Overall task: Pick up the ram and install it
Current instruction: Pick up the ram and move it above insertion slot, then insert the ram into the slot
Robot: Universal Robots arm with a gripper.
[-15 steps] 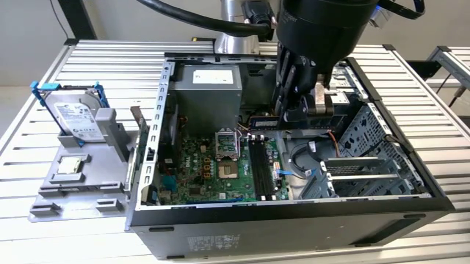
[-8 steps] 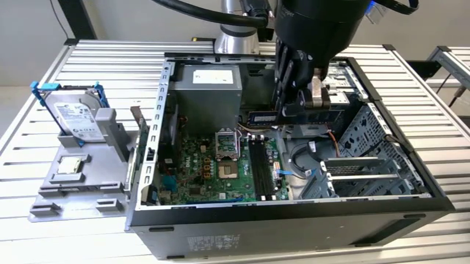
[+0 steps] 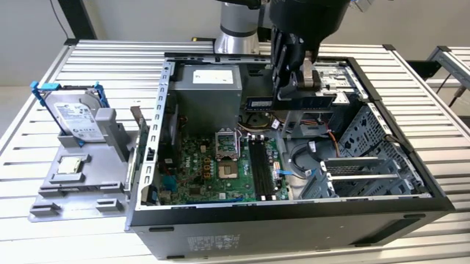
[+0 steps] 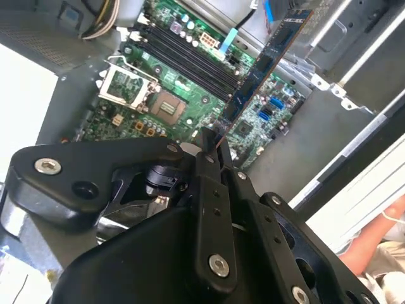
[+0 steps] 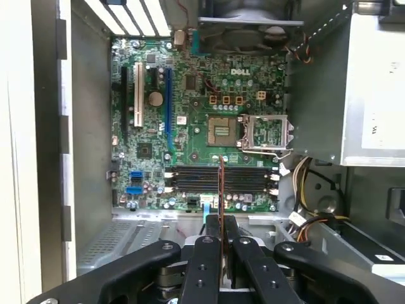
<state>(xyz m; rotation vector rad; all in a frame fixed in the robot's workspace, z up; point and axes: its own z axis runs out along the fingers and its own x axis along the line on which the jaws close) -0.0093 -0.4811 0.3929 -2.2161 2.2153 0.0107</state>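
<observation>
The pincer [image 3: 295, 93] is closed firmly on the ram [image 3: 317, 101], holding it in the air inside the open computer case [image 3: 294, 207], above the motherboard's [image 5: 190, 101] black memory slots [image 5: 248, 179].

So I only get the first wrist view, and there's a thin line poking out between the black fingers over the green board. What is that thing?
Observer: You're seeing it edge-on. The second wrist view shows its flat side: it's the ram, a long blue circuit-board stick, clamped in the gripper.
Operator: Is it plugged in already?
Observer: No. In the exterior view it hangs clear above the black slots on the motherboard, not touching them.
Operator: Anything else around?
Observer: Yes, a hard drive with blue clips stands on a grey tray beside the case, at the exterior view's left.
</observation>
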